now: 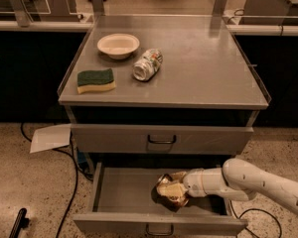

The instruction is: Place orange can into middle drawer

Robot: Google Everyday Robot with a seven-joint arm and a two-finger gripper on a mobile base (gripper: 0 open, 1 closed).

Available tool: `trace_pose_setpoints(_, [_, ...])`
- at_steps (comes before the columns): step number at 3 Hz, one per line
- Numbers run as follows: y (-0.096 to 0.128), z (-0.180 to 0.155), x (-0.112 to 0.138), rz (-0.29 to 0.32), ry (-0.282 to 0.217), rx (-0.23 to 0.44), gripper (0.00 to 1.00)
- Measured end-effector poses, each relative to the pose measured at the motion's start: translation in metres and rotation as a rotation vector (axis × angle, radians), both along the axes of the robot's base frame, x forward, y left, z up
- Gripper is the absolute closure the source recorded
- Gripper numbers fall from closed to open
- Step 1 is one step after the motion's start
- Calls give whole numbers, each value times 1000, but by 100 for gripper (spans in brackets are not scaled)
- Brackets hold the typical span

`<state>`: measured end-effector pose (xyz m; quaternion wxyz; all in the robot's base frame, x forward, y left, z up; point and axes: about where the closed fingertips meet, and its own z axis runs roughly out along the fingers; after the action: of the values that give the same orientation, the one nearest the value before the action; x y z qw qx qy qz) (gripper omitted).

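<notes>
The middle drawer [124, 195] is pulled open below the shut upper drawer. The orange can [165, 181], golden-brown and shiny with a silver end, lies inside the drawer at its middle right. My gripper [171, 190] reaches in from the right on a white arm and sits at the can, over the drawer floor. The gripper covers part of the can.
On the grey cabinet top [203, 68] lie a white bowl [118, 45], a white-silver can [147, 64] on its side and a green-yellow sponge [96, 80]. The upper drawer [161, 139] is shut. A sheet of paper [49, 137] and cables lie on the floor at left.
</notes>
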<state>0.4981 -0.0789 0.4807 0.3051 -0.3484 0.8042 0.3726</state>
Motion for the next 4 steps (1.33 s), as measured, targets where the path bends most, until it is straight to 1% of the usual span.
trace_pose_setpoints(1, [-1, -24, -1, -5, 55, -25, 100])
trace_pose_setpoints(2, [-3, -50, 1, -12, 121, -78, 100])
trace_pose_setpoints(3, [-3, -51, 1, -11, 127, -81, 81])
trace_pose_setpoints(4, [-3, -51, 1, -11, 127, -81, 58])
